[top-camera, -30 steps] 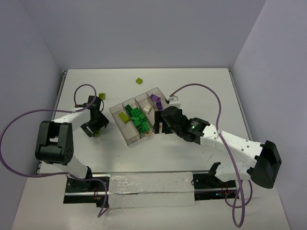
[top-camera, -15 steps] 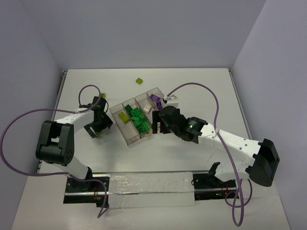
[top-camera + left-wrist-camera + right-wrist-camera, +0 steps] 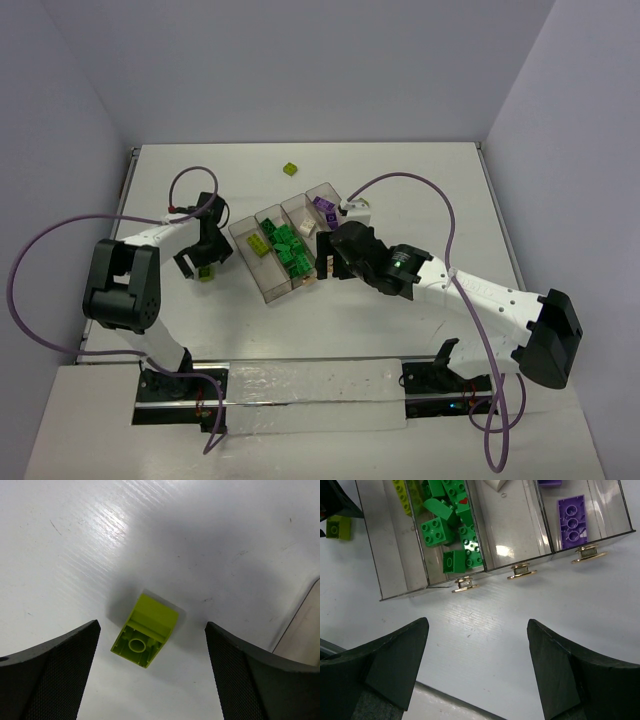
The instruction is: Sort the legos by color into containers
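Legos (image 3: 436,529) lie in the tray (image 3: 510,535), yellow-green, green, white and purple by compartment. One yellow-green brick (image 3: 145,635) lies left of the tray, untouched between my left pincer's (image 3: 151,626) wide-open fingers. My right pincer (image 3: 477,625) gapes empty at the tray's tabbed end.

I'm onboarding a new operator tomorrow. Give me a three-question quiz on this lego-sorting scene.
1. The left end effector hangs over a small yellow-green studded plastic brick on the white table. True or false: its jaws are clamped on the brick.
2. Which bricks are most numerous in the clear smoky plastic tray? A purple, B dark green, C white.
3. How many compartments has the tray?
Key: 1 false; 2 B; 3 four.
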### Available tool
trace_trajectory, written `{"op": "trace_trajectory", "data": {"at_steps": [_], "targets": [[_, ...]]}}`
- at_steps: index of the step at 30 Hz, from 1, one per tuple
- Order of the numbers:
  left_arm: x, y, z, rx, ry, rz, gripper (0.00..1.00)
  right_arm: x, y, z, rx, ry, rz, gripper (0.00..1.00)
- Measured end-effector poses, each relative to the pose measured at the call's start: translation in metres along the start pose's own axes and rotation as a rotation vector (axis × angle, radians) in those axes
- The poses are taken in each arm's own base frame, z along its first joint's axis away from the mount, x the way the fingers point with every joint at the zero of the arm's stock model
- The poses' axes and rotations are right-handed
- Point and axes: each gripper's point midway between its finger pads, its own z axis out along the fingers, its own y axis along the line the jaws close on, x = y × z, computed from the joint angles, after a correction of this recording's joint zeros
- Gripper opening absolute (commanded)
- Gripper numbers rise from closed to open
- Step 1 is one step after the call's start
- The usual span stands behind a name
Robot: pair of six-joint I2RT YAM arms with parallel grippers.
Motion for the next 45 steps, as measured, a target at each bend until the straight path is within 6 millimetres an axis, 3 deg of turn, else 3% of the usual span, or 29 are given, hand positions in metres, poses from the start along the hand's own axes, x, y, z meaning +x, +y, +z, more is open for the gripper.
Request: {"op": "trace_trajectory", "data": {"at_steps": [8, 14, 17, 20, 24, 27, 31, 34, 37, 41, 45], "targets": [[0.006, -0.010, -0.002, 0.049, 0.027, 0.020, 0.82, 0.000, 0.000, 0.000, 0.001, 0.000, 0.000, 0.87], [0.013, -0.025, -0.008, 0.101, 0.038, 0.033, 0.64, 0.001, 0.000, 0.002, 0.003, 0.005, -0.002, 0.87], [0.014, -0.026, -0.008, 0.105, 0.037, 0.030, 0.59, 0.002, 0.000, 0.002, 0.004, 0.006, -0.003, 0.87], [0.013, -0.026, -0.008, 0.103, 0.035, 0.027, 0.47, 0.002, 0.000, 0.002, 0.005, 0.006, -0.003, 0.87], [0.012, -0.025, -0.008, 0.098, 0.030, 0.024, 0.44, 0.002, 0.000, 0.002, 0.005, 0.006, -0.003, 0.87], [0.012, -0.025, -0.008, 0.096, 0.029, 0.021, 0.26, 0.002, 0.000, 0.002, 0.005, 0.007, -0.004, 0.87], [0.010, -0.021, -0.011, 0.086, 0.021, 0.016, 0.10, 0.003, 0.001, 0.002, 0.004, 0.008, -0.006, 0.87], [0.001, -0.016, -0.026, 0.087, -0.008, 0.007, 0.09, 0.003, 0.001, 0.002, 0.004, 0.008, -0.007, 0.87], [-0.022, -0.022, -0.058, 0.169, -0.079, -0.025, 0.09, 0.003, 0.001, 0.002, 0.003, 0.008, -0.007, 0.87], [-0.051, -0.040, -0.110, 0.320, -0.182, -0.057, 0.12, 0.003, 0.001, 0.002, 0.003, 0.007, -0.007, 0.87], [-0.050, -0.071, -0.137, 0.422, -0.206, -0.012, 0.15, 0.003, 0.001, 0.002, 0.003, 0.006, -0.006, 0.87]]}}
